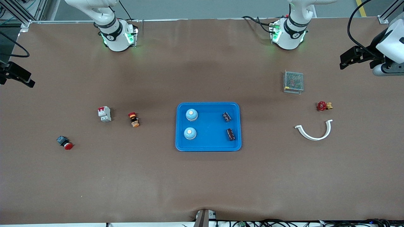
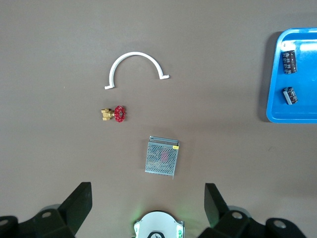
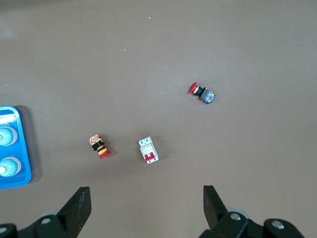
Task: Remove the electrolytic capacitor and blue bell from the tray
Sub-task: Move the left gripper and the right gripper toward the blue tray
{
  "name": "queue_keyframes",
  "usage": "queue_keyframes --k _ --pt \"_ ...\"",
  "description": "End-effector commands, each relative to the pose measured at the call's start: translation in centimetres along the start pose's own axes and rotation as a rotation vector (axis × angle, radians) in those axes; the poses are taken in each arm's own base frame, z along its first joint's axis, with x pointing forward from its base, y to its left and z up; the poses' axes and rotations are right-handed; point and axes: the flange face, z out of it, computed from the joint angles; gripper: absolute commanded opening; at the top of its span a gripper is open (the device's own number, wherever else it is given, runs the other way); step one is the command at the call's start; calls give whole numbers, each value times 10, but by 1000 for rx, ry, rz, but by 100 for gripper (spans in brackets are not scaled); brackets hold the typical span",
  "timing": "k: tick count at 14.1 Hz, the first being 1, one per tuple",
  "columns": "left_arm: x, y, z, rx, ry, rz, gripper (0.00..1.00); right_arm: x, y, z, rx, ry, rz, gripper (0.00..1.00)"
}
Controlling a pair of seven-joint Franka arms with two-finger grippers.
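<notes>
A blue tray lies mid-table. In it stand two light-blue bells on the right arm's side, and two dark capacitors lie on the left arm's side. My left gripper hangs open and empty, high over the left arm's end of the table. Its wrist view shows its gripper, the tray's edge and both capacitors. My right gripper hangs open and empty over the right arm's end. Its wrist view shows its gripper and both bells.
Toward the left arm's end lie a metal mesh box, a red-handled valve and a white plastic arc. Toward the right arm's end lie a white circuit breaker, a red-capped stop button and a red push-button.
</notes>
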Motion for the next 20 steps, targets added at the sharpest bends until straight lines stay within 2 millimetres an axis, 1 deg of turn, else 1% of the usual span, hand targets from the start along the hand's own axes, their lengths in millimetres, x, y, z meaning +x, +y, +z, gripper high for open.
queue_keyframes --k 1,3,4,5,6,9,11,13,15,16,17,18,20 --pt "3 4 1 -18 2 3 100 -1 -2 -5 3 5 11 100" --pt "5 5 2 -13 1 14 100 -1 -2 -6 3 6 11 100" --pt "6 4 -4 -12 14 11 100 -1 -2 -6 3 6 11 100" --pt "11 2 -8 -15 25 9 100 -1 -4 -5 3 5 8 100" --pt "12 2 -10 -18 28 5 100 -2 -4 -5 3 3 8 100" --pt "9 7 -11 -18 25 0 100 -1 -3 -5 3 5 8 100" --pt "8 6 -12 -19 29 -4 100 -2 -3 -5 3 0 8 100" --pt "8 11 -12 -25 30 -49 100 -1 -4 -5 3 5 6 100" --pt "10 33 -8 -22 30 -69 100 0 -5 -3 3 5 4 100" --pt "12 41 -3 -23 30 -85 100 1 -5 -2 3 3 4 100" --pt "15 53 3 -25 36 -94 100 0 -5 -2 3 -1 3 100" --pt "20 66 13 -24 29 -102 100 0 -4 -2 2 -3 4 100" --pt "34 104 36 -29 13 -118 100 4 -2 3 2 -7 6 100"
